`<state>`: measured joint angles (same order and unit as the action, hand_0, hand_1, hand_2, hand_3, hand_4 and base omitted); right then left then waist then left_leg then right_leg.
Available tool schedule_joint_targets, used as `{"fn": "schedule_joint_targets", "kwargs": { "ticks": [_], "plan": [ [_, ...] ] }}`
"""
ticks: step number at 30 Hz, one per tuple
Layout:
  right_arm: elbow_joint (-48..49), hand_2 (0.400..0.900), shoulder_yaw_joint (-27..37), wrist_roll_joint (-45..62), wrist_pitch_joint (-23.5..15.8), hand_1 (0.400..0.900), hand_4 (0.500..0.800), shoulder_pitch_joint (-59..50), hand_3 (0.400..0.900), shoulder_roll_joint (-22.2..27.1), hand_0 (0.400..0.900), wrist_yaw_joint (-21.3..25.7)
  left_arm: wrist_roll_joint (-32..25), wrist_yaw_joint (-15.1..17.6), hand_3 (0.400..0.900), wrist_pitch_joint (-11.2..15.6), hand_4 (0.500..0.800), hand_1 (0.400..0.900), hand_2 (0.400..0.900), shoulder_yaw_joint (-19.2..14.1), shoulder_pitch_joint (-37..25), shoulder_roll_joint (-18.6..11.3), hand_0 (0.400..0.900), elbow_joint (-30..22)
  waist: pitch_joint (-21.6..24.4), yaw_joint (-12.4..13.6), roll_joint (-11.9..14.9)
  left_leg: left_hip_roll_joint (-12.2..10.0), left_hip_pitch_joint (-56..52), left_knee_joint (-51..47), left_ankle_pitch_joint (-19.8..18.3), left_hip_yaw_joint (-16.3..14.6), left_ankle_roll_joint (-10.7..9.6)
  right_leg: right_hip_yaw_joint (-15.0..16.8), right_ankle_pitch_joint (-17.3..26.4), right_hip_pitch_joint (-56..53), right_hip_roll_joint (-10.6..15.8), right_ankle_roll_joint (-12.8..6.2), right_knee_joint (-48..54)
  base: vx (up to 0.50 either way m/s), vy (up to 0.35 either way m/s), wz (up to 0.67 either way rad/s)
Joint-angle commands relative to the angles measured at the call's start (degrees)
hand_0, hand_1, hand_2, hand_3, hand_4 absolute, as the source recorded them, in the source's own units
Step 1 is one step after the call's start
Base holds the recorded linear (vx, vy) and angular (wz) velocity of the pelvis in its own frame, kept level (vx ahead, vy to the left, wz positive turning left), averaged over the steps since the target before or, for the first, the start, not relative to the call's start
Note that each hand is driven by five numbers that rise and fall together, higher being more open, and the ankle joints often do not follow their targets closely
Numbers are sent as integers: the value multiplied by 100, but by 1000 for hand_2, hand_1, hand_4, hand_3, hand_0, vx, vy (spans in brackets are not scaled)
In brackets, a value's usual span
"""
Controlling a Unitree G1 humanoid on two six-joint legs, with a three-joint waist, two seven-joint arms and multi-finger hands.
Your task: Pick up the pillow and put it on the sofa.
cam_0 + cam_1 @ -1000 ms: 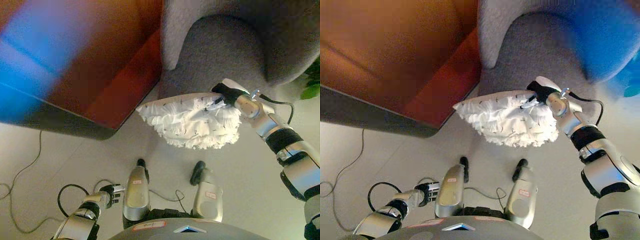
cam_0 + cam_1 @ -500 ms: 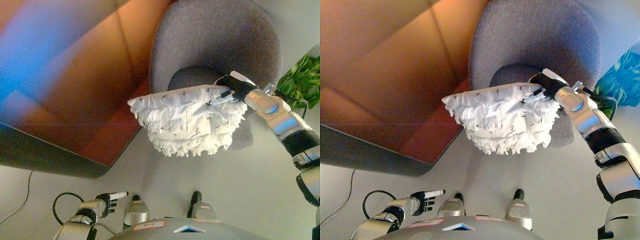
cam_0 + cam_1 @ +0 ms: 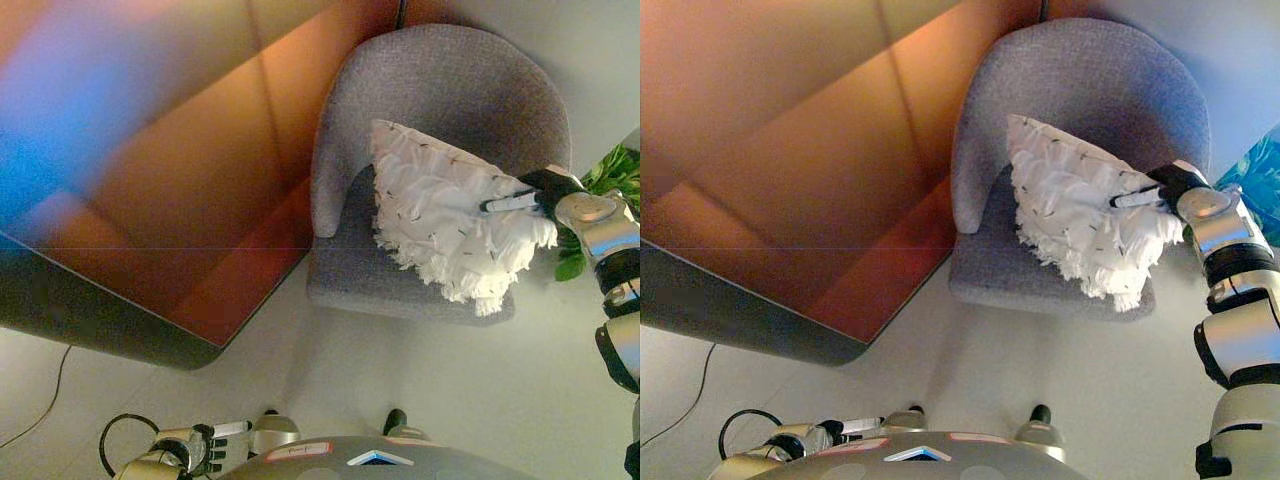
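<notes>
The white fringed pillow (image 3: 450, 220) hangs tilted in the air above the seat of the grey armchair (image 3: 450, 80), with its lower right corner just short of the seat's front edge. My right hand (image 3: 545, 190) is at the pillow's right edge and pinches it, with one white-tipped finger (image 3: 503, 204) lying along the top of the pillow. It also shows in the right eye view (image 3: 1165, 185). My left hand (image 3: 205, 447) hangs low at the bottom left, away from the chair, with relaxed fingers and nothing in it.
A large reddish-brown wooden surface (image 3: 170, 170) fills the left side and reaches close to the chair's left arm. A green plant (image 3: 610, 175) stands right of the chair, just behind my right wrist. Pale floor (image 3: 380, 370) lies in front of the chair.
My right hand has carried the pillow from the air in front of the chair to the air above the seat. The camera view has shifted upward as well.
</notes>
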<state>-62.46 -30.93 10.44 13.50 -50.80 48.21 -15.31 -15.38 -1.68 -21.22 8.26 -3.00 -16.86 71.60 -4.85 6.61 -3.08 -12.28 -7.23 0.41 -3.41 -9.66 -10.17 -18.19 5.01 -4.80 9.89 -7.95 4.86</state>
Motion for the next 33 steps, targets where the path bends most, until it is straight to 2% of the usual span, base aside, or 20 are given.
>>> {"fn": "schedule_joint_targets", "kwargs": {
  "ticks": [1, 4, 8, 12, 24, 33],
  "plan": [
    [-571, 900, -114, -302, 110, 900, 800, -2017, 900, -136, 900, 326, 26, 178, 900, 52, 800, 900, 900, 788, -572, -222, 900, 302, -14, 360, 105, -182, 753, -306, 903, 353, 64, -36, -354, 438, 384, 40, -659, -279, 0, 1],
    [-726, 900, -310, -375, 191, 900, 800, -2442, 900, -129, 900, 663, -118, 213, 900, 228, 800, 900, 900, 858, -717, -174, 900, 237, -302, 392, -39, -151, 1043, -242, 917, 511, 70, -10, -370, 754, 429, 63, -798, -228, 19, 1],
    [-735, 900, -526, -486, 255, 900, 800, -2786, 900, 92, 900, 760, -208, 187, 900, 245, 800, 900, 900, 948, -775, -154, 900, 136, -498, 391, -167, -109, 1292, -219, 940, 628, 84, 29, -393, 1034, 469, 68, -925, -103, 5, 4],
    [-675, 900, -681, -657, 499, 900, 800, -3033, 900, 290, 900, 1002, -311, 152, 900, 328, 800, 900, 900, 953, -809, -192, 900, 57, -675, 358, -239, -91, 1526, -280, 1003, 684, 94, 89, -392, 1357, 467, 64, -1023, -109, -14, 1],
    [-732, 900, -1080, -935, 931, 900, 800, -3402, 900, 656, 900, 1496, -290, -53, 900, 499, 800, 900, 900, 838, -799, -448, 900, -68, -866, 297, -164, -186, 1710, -343, 1122, 588, 67, 199, -340, 1608, 372, 61, -1006, -55, -43, -10],
    [-617, 900, -973, -1008, 795, 900, 800, -3231, 900, 996, 900, 1685, -171, -248, 900, 521, 800, 900, 900, 706, -701, -668, 900, -32, -749, 162, 9, -262, 1485, -402, 1142, 413, 15, 234, -305, 1353, 278, 52, -804, 14, -33, -13]
  ]
}}
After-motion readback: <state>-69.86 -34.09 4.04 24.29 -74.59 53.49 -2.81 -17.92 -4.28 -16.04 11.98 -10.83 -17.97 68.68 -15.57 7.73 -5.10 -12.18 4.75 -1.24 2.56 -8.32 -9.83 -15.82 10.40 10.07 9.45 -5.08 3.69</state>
